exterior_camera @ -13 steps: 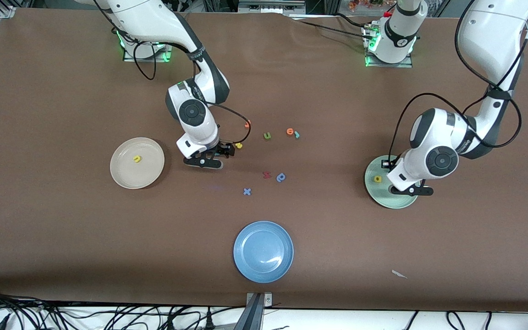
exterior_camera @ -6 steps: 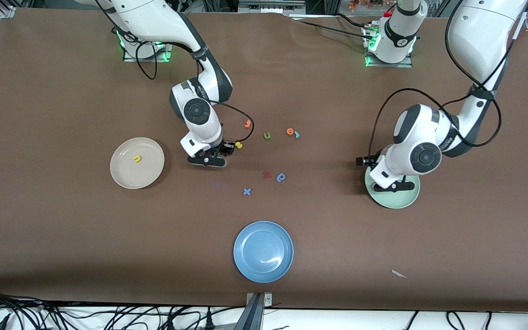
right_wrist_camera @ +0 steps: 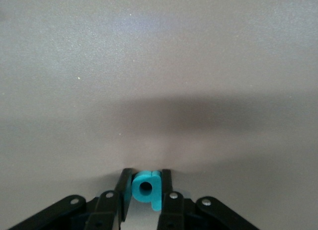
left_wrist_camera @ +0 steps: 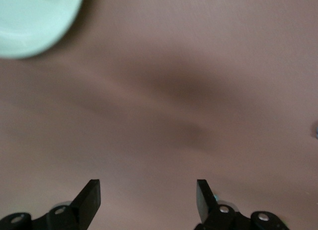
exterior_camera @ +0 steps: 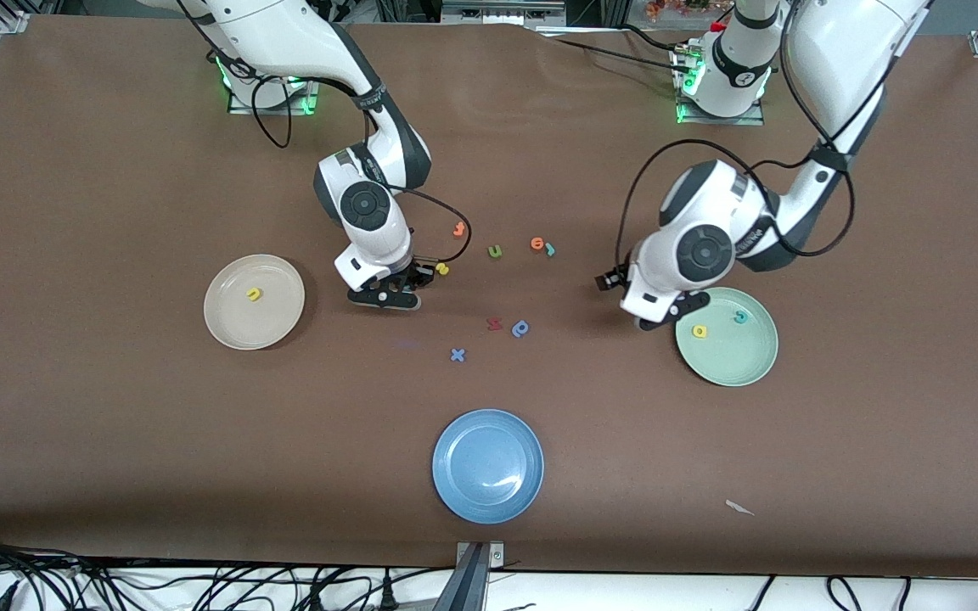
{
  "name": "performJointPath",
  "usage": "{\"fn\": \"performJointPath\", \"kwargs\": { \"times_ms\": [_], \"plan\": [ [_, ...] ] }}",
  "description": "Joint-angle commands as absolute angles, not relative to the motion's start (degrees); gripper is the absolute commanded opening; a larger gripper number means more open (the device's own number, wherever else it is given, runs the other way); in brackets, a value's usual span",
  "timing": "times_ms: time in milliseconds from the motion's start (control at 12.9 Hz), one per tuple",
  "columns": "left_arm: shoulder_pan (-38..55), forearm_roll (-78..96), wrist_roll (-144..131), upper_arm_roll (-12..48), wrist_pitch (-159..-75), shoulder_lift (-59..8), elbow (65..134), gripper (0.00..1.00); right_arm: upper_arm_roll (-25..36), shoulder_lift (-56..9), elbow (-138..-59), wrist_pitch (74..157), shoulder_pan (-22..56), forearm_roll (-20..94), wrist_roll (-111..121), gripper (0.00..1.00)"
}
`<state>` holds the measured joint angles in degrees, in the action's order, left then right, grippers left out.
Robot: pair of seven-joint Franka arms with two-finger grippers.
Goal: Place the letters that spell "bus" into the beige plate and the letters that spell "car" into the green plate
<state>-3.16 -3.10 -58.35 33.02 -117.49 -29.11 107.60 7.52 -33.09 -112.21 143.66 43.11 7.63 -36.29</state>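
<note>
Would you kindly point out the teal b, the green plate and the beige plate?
teal b (right_wrist_camera: 145,189): right wrist view, its round body.
green plate (exterior_camera: 735,361): front view, bare inner surface.
beige plate (exterior_camera: 268,318): front view, bare inner surface.

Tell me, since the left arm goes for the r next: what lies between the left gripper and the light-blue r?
Front view: only bare table lies between the left gripper and the light-blue r.

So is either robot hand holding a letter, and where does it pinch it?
The right gripper pinches the teal b by its round part's flat sides. The left gripper is open, empty.
</note>
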Motion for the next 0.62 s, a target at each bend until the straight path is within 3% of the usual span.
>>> {"fn": "performJointPath", "kwargs": {
  "times_ms": [0, 311, 544],
  "plan": [
    [0.17, -0.88, -66.07, 32.96, -123.45, -28.92, 110.64, 0.86, 8.00, -32.79, -111.71, 143.00, 43.51, 7.82, -36.39, 0.19],
    [4.39, -0.53, -74.25, 32.87, -135.59, -30.93, 115.66, 0.85, 11.67, -28.49, -110.83, 134.50, 42.80, 7.73, -29.56, 0.13],
    [6.14, -0.53, -75.32, 32.96, -138.77, -33.04, 116.36, 0.62, 17.65, -25.41, -112.84, 129.91, 42.89, 7.65, -18.58, 0.13]
  ]
}}
